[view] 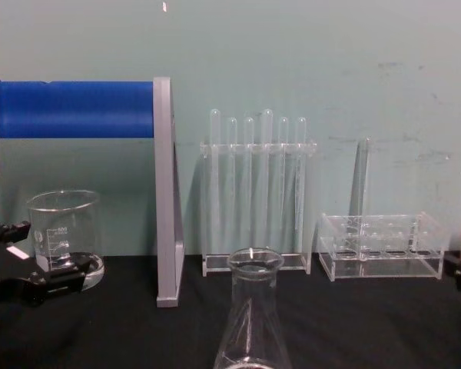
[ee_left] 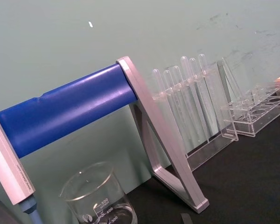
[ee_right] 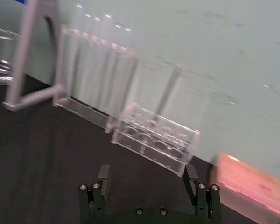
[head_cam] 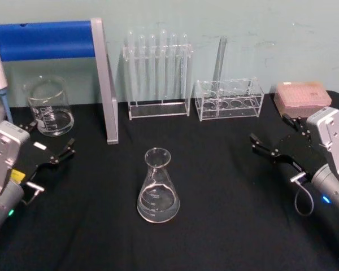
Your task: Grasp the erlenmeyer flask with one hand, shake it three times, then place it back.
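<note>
Left gripper [head_cam: 52,168] at lower left of head view, jaws spread, empty; beaker [head_cam: 48,107] just above it. Erlenmeyer flask [head_cam: 157,186] upright at lower centre on black table [head_cam: 226,226], well apart from both grippers. Glass probably light, rigid, slick, breakable; narrow neck under flared rim looks the safest hold. Right gripper [head_cam: 274,157] at right edge, jaws spread, empty.

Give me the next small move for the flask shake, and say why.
Probably swing the right claw inward toward the erlenmeyer flask and level it with the neck. The flask stands upright and untouched mid-table, while that claw is open, off to the side, facing the low tube rack. The left claw sits open by the beaker.
</note>
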